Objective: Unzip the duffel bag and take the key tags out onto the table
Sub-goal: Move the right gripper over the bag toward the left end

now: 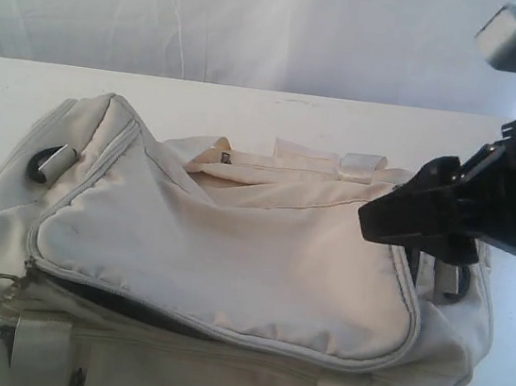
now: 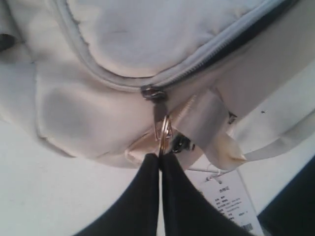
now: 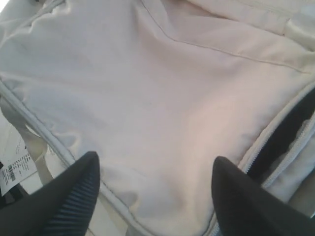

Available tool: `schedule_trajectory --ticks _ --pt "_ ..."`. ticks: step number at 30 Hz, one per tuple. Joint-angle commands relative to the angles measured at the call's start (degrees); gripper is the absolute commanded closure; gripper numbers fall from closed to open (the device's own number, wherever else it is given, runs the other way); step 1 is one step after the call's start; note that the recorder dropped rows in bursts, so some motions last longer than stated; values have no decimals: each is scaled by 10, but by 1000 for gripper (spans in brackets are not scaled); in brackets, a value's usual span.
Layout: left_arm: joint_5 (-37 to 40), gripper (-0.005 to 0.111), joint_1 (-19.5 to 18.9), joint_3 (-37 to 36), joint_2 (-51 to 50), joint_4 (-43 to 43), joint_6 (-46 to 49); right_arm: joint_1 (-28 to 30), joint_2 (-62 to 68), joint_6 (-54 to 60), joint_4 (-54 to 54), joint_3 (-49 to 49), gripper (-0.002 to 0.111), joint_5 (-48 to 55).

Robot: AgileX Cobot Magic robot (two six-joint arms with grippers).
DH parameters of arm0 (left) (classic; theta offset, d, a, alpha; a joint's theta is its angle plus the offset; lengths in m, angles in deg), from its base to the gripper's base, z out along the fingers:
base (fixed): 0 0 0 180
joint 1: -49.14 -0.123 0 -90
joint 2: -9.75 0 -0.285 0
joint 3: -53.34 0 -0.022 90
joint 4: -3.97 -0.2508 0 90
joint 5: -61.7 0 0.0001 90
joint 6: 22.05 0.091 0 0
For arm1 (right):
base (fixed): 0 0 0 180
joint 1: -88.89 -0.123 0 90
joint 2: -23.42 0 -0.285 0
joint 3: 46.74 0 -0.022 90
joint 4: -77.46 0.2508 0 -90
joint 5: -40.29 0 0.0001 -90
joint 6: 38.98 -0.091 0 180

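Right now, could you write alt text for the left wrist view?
The shut left gripper pinches the metal ring of the zipper on a cream duffel bag. The zipper is partly open; a printed label lies on the white table.

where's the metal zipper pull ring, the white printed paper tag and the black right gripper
metal zipper pull ring (image 2: 165,128), left wrist view, its loop
white printed paper tag (image 2: 231,201), left wrist view, its printed face
black right gripper (image 3: 155,161), right wrist view, midway between its open fingertips
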Motion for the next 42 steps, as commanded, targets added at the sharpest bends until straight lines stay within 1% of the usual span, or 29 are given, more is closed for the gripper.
schedule_trajectory --ticks 1,3,5,9,12,15,18,19,20,21,22,23,24,25,26,27,28,30,32,33,36,39,40,42 --pt "-10 107 -100 4 -36 141 150 0 -32 9 4 -4 47 -1" --pt "1 107 -140 20 -45 179 190 0 -41 20 7 -4 47 -1" --pt "14 107 -180 43 -47 191 229 0 -47 36 22 -4 47 2" --pt "56 107 -249 88 -50 196 269 -7 -49 115 112 -4 47 9" --pt "72 107 -288 95 -50 237 316 -24 -44 171 177 -4 47 7" --pt "85 107 -312 95 -58 272 352 -56 -27 184 186 -15 48 -5" --pt "85 107 -320 95 -73 284 362 -92 5 184 175 -37 48 -7" --pt "88 107 -320 95 -86 286 366 -123 33 184 171 -55 48 -14" --pt "91 107 -320 95 -94 286 366 -138 42 184 166 -64 48 -19" --pt "99 107 -320 95 -107 286 366 -177 76 166 130 -86 48 -36" --pt "102 107 -320 95 -109 286 366 -199 92 154 98 -98 48 -47" --pt "105 107 -320 95 -109 285 392 -241 123 111 12 -121 48 -58" --pt "105 107 -320 95 -109 282 401 -257 135 76 -42 -135 48 -59" --pt "103 107 -320 95 -109 280 400 -296 162 17 -123 -158 48 -56" --pt "103 107 -320 95 -109 280 400 -312 172 4 -157 -169 48 -55" --pt "106 107 -320 95 -109 280 400 -349 193 -10 -188 -185 48 -54" --pt "109 107 -320 95 -109 280 400 -378 212 -10 -190 -191 48 -62" --pt "109 107 -320 95 -109 280 398 -413 242 -15 -215 -191 48 -91" --pt "105 107 -320 95 -106 277 383 -429 273 -61 -257 -191 48 -125" --pt "98 107 -320 95 -100 275 372 -430 285 -65 -269 -191 48 -136" --pt "92 107 -320 95 -70 240 332 -430 319 -73 -271 -191 48 -160" --pt "87 107 -320 95 -59 236 325 -430 330 -74 -266 -191 48 -162" --pt "86 107 -320 95 -58 236 325 -430 332 -76 -266 -191 49 -162" --pt "85 107 -320 95 -59 236 325 -430 336 -84 -265 -191 58 -162"
